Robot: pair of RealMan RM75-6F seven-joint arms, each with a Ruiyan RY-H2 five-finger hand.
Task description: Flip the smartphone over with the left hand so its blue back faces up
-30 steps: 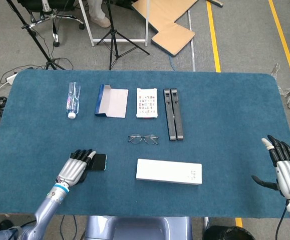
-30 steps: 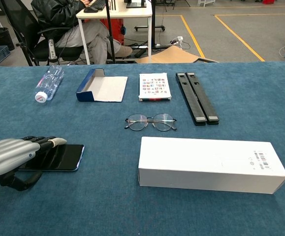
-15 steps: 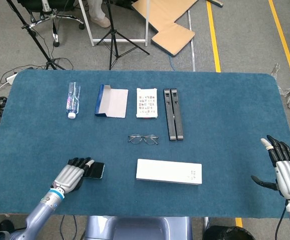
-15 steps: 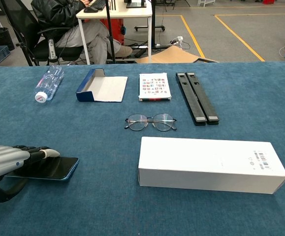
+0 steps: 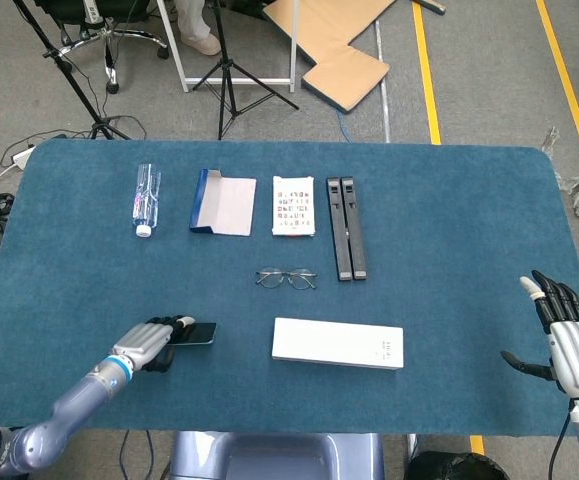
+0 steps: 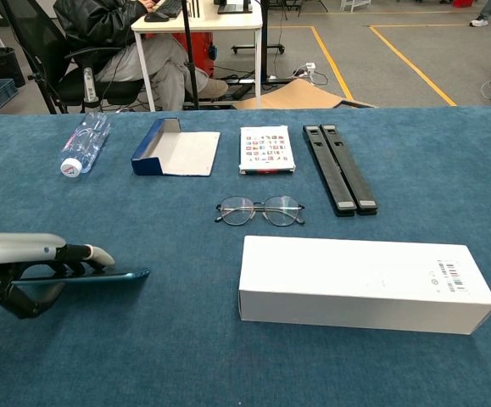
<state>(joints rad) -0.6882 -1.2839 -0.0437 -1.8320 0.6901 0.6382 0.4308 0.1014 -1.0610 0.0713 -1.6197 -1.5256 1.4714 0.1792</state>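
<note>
Smartphone (image 6: 101, 276), pinched edge-on by left hand (image 6: 25, 267), shows its dark screen; right hand (image 5: 569, 340) spread, holding nothing.

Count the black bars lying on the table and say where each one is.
2. Both lie side by side at the far middle of the table, right of the printed card: the left black bar and the right black bar, long sides touching or nearly so. None looks hidden.

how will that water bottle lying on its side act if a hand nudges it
The water bottle lies on its side, so it would probably roll if pushed across its length. It looks like clear thin plastic, likely light and slightly squashy. The cloth-covered table may slow any roll.
</note>
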